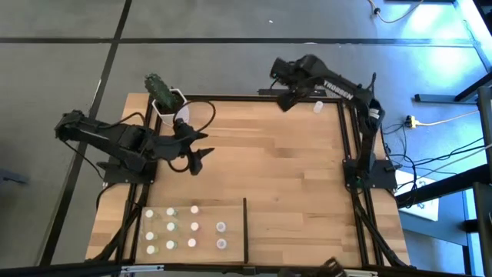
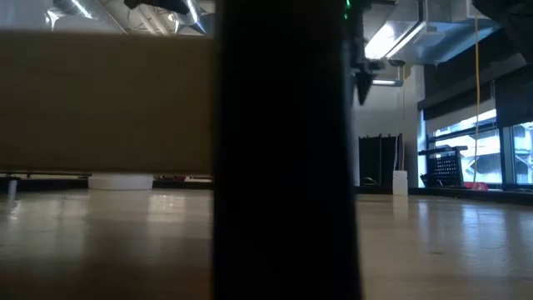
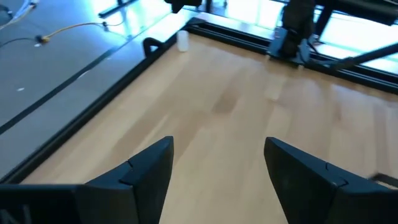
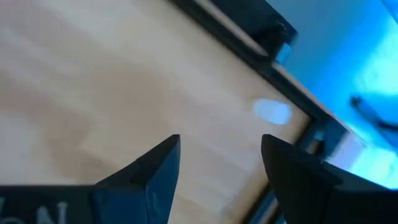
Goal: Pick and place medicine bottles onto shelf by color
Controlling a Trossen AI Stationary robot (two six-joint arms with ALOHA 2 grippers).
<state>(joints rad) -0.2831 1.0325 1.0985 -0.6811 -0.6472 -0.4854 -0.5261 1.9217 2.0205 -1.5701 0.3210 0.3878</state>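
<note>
One stray medicine bottle (image 1: 317,107) stands just beside the right pincer (image 1: 290,101), jaws apart and empty.

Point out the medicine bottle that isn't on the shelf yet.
It is the lone medicine bottle at the table's far edge, just ahead of the right gripper. The other bottles stand grouped on the shelf.

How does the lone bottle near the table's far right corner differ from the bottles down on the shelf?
The lone bottle stands alone on the bare tabletop by the right gripper; the shelf bottles stand in rows on the shelf. The lone one looks plain white; some shelf bottles look greenish. All are tiny and white-capped.
</note>
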